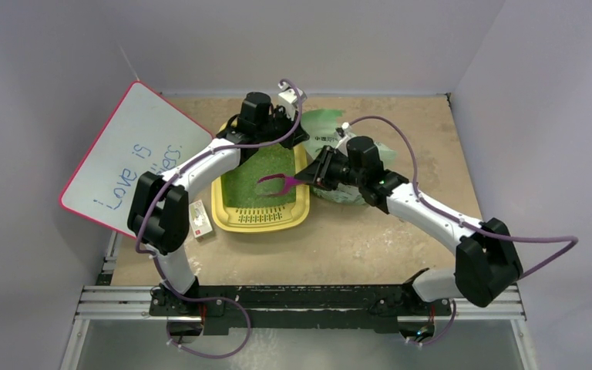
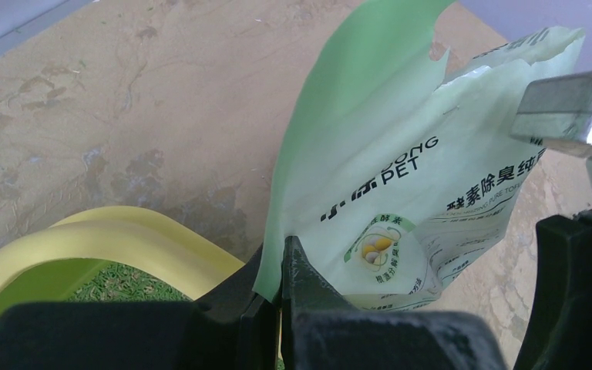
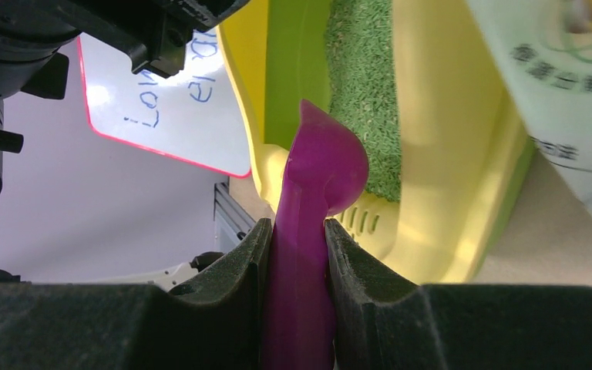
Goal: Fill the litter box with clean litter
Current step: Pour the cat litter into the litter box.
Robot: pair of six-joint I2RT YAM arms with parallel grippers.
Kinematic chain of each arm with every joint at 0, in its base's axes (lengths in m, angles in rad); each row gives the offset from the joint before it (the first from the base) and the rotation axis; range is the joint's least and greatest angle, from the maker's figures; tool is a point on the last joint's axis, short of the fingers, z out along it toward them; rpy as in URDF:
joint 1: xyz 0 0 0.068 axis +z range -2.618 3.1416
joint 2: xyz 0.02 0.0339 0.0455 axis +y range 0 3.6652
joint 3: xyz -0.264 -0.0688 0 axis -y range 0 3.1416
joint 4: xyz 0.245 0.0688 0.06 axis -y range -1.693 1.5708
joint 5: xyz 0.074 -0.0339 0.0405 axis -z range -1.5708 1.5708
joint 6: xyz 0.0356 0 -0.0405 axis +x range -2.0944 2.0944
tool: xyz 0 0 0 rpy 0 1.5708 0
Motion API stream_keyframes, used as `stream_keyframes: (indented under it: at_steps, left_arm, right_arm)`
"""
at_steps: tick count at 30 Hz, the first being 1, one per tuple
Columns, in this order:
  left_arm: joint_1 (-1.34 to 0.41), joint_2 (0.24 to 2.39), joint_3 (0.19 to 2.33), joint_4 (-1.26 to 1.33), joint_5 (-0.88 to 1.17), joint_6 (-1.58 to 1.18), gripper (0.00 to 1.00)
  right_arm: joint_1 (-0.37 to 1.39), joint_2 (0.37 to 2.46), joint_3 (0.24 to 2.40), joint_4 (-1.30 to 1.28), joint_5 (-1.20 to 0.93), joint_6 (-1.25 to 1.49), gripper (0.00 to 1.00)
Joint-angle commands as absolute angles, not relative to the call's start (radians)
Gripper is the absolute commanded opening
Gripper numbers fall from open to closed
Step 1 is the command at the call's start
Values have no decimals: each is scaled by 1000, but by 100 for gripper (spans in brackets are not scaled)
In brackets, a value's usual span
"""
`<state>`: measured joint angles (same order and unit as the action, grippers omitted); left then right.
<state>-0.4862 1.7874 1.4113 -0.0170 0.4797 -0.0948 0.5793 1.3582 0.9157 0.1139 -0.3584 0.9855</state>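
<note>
The yellow litter box [image 1: 263, 221] lies mid-table, its grate strip toward the near end, with green clean litter [image 1: 260, 179] spread inside it. My left gripper [image 1: 296, 129] hovers at the box's far right corner, shut on the edge of the pale green litter bag [image 1: 330, 129]. In the left wrist view the gripper [image 2: 281, 256] pinches the bag's [image 2: 401, 177] thin edge beside the box rim [image 2: 123, 239]. My right gripper [image 1: 309, 179] is shut on the handle of a purple scoop [image 1: 277, 185], held over the box. In the right wrist view the scoop [image 3: 320, 162] points over the litter [image 3: 362, 92].
A white board with a pink edge [image 1: 135, 158] leans at the left wall. A small white carton [image 1: 200, 220] lies just left of the box. The bag's lower part [image 1: 347, 193] rests on the table under the right wrist. Grey walls close in on three sides.
</note>
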Motion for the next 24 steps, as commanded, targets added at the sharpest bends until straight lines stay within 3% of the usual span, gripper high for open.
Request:
stream_keyframes:
  at_steps: [1, 24]
  left_arm:
    - [-465, 1735, 1406, 32, 451, -100, 0]
    - [-466, 1716, 1391, 32, 457, -110, 0]
  right_arm:
    - [624, 1395, 1005, 248, -395, 1013, 0]
    - [591, 1201, 997, -129, -133, 905, 0]
